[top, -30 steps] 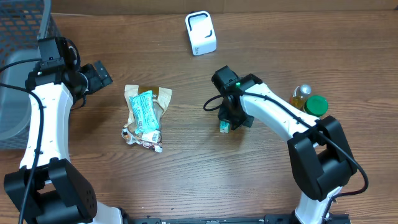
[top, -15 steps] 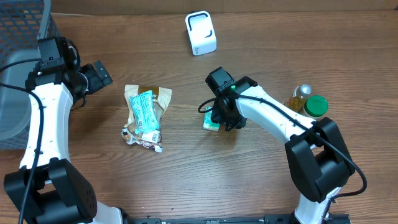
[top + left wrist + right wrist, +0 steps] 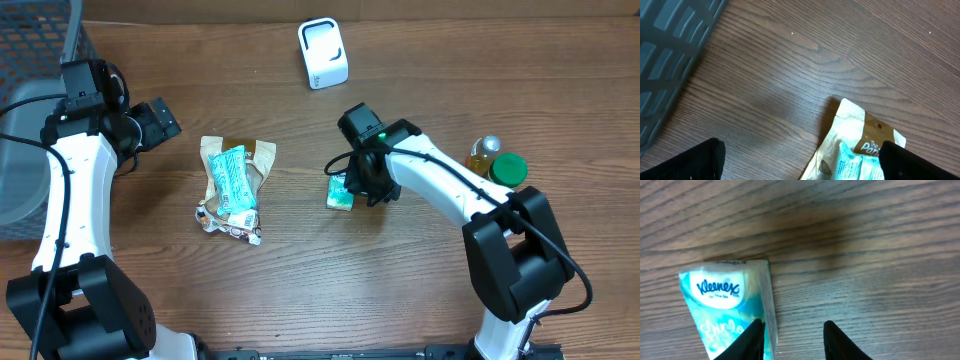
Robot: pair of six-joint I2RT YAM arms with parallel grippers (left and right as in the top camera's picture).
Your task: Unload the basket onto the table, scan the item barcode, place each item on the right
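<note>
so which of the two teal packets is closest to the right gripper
The Kleenex pack, lying alone at the tips of the right gripper. The other teal packet sits on the brown bag in the pile, well away from it.

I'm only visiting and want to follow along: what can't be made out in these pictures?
- Barcode on the Kleenex pack: none shows; right wrist view cuts its lower end off, overhead the right arm covers part of it.
- Whether the right gripper touches that pack: its finger overlaps the pack's edge, contact unclear.
- Snack bag lettering, left wrist view: partly covered by the gripper's finger.
- Bottle label, overhead: too small.
</note>
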